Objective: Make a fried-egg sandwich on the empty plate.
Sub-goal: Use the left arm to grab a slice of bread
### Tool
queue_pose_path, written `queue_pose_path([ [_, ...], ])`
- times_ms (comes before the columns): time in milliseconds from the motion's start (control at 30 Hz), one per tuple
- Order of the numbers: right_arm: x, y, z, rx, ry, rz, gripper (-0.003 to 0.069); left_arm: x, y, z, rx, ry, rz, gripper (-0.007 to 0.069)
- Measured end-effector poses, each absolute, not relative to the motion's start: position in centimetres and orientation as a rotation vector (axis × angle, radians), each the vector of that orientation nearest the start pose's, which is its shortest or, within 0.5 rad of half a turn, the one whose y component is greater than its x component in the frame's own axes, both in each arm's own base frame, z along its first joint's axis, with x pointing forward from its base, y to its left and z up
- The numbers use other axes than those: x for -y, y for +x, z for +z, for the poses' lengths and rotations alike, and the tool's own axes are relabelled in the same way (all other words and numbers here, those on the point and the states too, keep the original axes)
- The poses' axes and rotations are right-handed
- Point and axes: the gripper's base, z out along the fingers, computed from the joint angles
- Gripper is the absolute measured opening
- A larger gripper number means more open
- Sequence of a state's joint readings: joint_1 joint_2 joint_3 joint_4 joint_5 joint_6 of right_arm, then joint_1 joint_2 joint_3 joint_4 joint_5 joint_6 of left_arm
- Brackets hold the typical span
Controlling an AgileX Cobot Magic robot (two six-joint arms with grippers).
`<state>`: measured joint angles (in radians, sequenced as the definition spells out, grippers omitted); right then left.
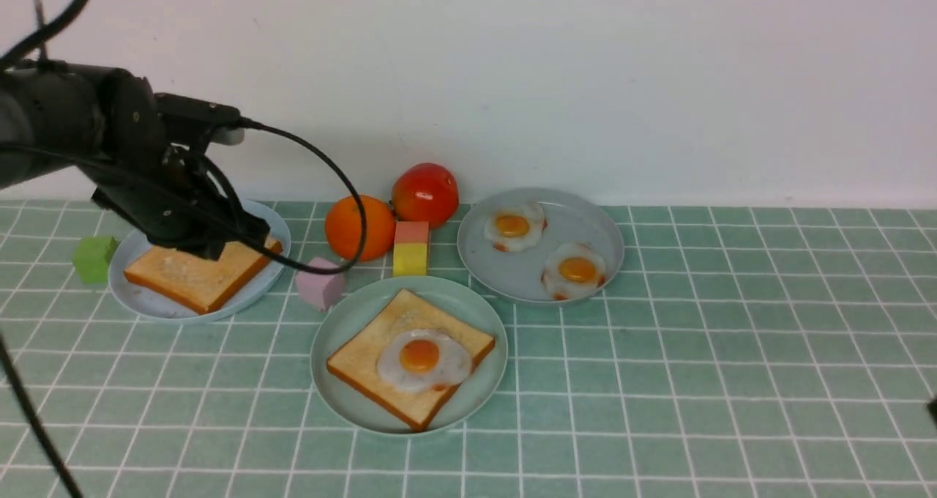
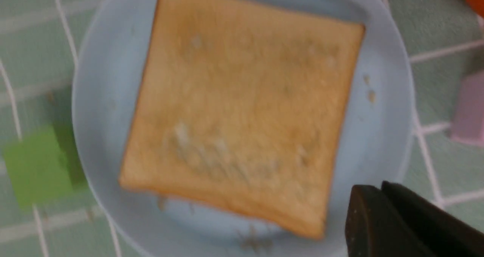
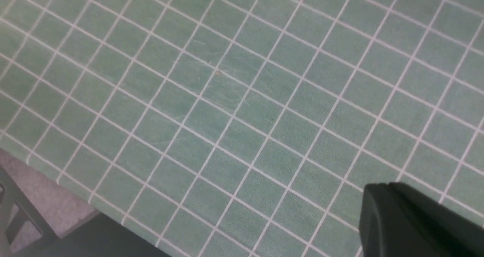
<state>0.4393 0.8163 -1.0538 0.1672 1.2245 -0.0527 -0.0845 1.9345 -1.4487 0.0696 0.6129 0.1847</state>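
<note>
- Sandwich (image 1: 410, 355): half built, by my reckoning. One toast (image 1: 359, 366) lies flat on the mint plate (image 1: 468, 309) at the table's near middle, with an egg (image 1: 423, 359) on top. The top slice is missing.
- Second toast (image 1: 194, 278): flat on the blue plate (image 1: 143, 300), at 10 o'clock from the mint plate.
- My left hand (image 1: 208, 247) hangs by that slice's near right edge. Its fingers (image 2: 363, 211) lie close together and hold nothing.
- My right hand (image 3: 416, 219) is over bare table. Only a dark corner of it shows, so I cannot tell its width.
- Risk, grasp: the slice lies flat with little edge to pinch. Fingers this narrow could shove it across the plate or tip the light plate rather than lift it.
- Risk, carry: a corner grip may let the slice droop and slip out.
- Risk, path: the pink block (image 1: 320, 282) sits between the two plates, and my cable (image 1: 344, 183) loops low beside it and the orange (image 1: 359, 227). A low swing could knock either.
- Risk, placing: the yolk is domed. Set down off-centre, the slice could drag the egg off the toast or land skewed.
</note>
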Motion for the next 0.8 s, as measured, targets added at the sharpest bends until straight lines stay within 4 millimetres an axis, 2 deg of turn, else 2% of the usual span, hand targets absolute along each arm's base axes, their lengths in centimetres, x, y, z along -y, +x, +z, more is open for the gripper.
queue_pose_path([
  [100,-5.7,8.9,39.3,-2.355,-0.596,0.392,0.0025,3.2,43.3,20.3,-2.529,0.542,0.163,0.0165],
  [133,-5.6,8.7,39.4,-2.346,-0.595,0.393,0.0025,3.2,43.3,20.4,-2.528,0.542,0.163,0.0174],
  [200,-5.1,7.5,39.8,-2.299,-0.588,0.397,0.0025,3.2,43.6,18.9,-2.54,0.594,0.175,0.0288],
  [267,-4.8,7.0,40.0,-2.279,-0.585,0.4,0.0027,3.2,43.8,18.2,-2.551,0.606,0.176,0.0329],
  [300,-4.6,6.4,40.2,-2.256,-0.58,0.403,0.0028,3.2,44.0,17.4,-2.552,0.622,0.183,0.0393],
  [367,-4.3,5.9,40.3,-2.239,-0.569,0.41,0.0029,3.2,44.2,16.8,-2.544,0.635,0.193,0.0429],
  [467,-4.2,5.6,40.4,-2.232,-0.552,0.418,0.0031,3.2,44.5,16.2,-2.536,0.654,0.209,0.0438],
  [567,-4.1,5.4,40.4,-2.23,-0.538,0.427,0.0032,3.2,44.7,15.4,-2.531,0.671,0.221,0.0411],
  [733,-4.1,5.3,40.4,-2.244,-0.522,0.437,0.0034,3.1,45.0,15.0,-2.529,0.696,0.24,0.0304],
  [800,-4.1,5.2,40.3,-2.261,-0.528,0.441,0.0035,3.1,45.0,14.9,-2.528,0.722,0.262,0.0219],
])
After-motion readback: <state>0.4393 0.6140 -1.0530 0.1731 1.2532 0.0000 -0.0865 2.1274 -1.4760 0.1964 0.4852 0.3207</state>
